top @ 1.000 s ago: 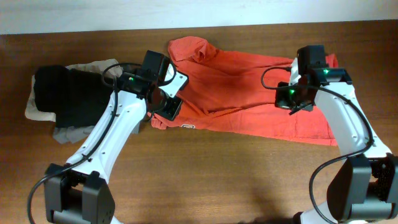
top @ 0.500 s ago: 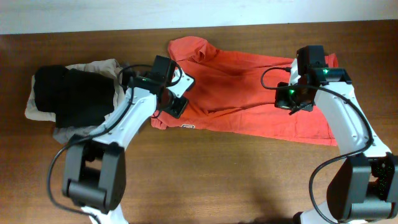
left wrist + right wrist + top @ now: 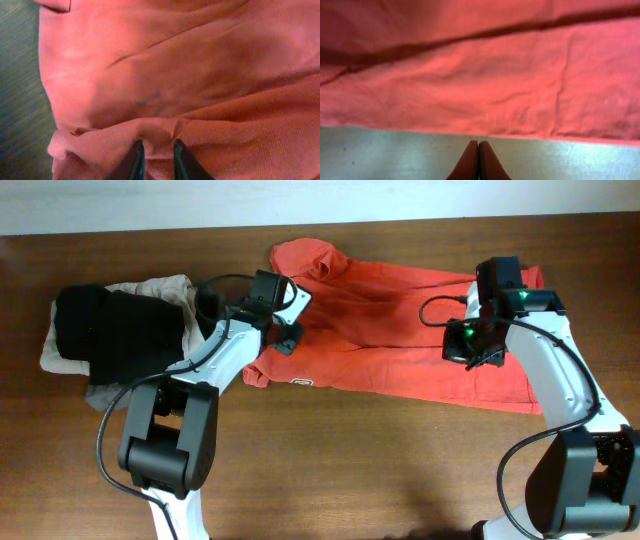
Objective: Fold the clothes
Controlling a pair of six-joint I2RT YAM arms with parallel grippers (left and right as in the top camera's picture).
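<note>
**Inspector:** Brown wooden table (image 3: 330, 470), status?

**Assessor:** Early stage, in my judgement. The red-orange cotton T-shirt (image 3: 390, 330) lies beside the black-and-beige garment pile (image 3: 110, 330). It appears folded once lengthwise and rumpled, with cross-folds outstanding. Nearest the pile, the left gripper (image 3: 157, 157) is part open over the cloth. Farthest away, the right gripper (image 3: 478, 147) is closed and empty.

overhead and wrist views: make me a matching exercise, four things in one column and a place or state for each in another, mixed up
Things:
1. shirt
2. black garment
3. left gripper
4. right gripper

Places or states:
a. shut, tips at the shirt's edge
b. orange, spread across the middle
c. far left in the overhead view
d. part open, just over the shirt fabric

Pairs: 1-b, 2-c, 3-d, 4-a
</note>
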